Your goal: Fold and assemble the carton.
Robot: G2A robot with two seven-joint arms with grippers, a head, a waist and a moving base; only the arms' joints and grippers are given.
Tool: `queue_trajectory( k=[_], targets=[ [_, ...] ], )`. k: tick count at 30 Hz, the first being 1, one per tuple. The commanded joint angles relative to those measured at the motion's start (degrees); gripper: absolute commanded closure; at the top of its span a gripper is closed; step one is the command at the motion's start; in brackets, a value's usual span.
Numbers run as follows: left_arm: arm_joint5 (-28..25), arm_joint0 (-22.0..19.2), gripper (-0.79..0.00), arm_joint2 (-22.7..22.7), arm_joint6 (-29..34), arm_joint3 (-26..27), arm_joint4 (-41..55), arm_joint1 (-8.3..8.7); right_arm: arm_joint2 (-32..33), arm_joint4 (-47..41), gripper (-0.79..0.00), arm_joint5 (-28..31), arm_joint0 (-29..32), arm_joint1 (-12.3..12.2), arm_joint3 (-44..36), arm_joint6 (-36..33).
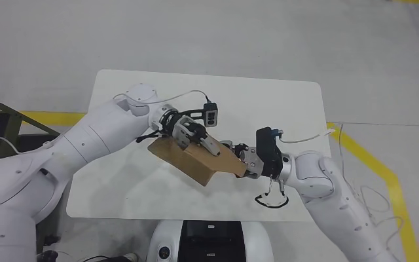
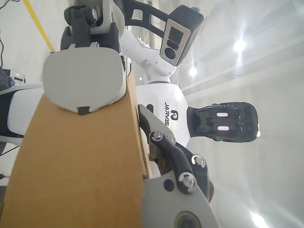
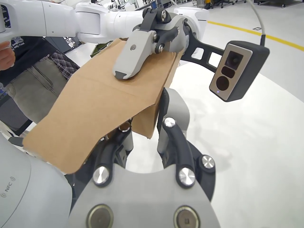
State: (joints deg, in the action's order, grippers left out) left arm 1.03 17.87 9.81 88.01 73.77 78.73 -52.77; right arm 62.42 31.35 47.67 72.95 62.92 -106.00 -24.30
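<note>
Mid-fold: your left gripper (image 1: 200, 139) pinches the carton (image 1: 196, 162) above the table (image 1: 124, 196) while your right gripper, still partly open, closes on it; next, likely push it open into a square tube

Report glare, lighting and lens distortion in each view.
Left wrist view: ceiling lamps flare into star-shaped glare beyond the brown cardboard carton. Right wrist view: the wide lens seems to bow the yellow floor line. Top view: even light on the white table, no glare.
</note>
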Motion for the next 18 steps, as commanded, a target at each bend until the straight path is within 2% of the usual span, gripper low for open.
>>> queue_trajectory(
  k=[1, 7, 18],
  targets=[
    [-0.06, -0.11, 0.0, -0.06, -0.01, -0.3, -0.11, -0.16, 0.05, 0.1, 0.0, -0.48, 0.06, -0.03, -0.03, 0.09],
    [-0.46, -0.27, 0.0, 0.34, -0.01, -0.97, -0.03, -0.02, 0.74, 0.93, 0.0, -2.01, -0.3, -0.13, 0.64, 0.51],
    [-1.07, 1.66, 0.0, 1.7, -0.01, -0.63, 0.27, 2.02, 1.99, 4.78, 0.0, -3.37, -1.77, -0.23, 0.84, 1.92]
  ],
)
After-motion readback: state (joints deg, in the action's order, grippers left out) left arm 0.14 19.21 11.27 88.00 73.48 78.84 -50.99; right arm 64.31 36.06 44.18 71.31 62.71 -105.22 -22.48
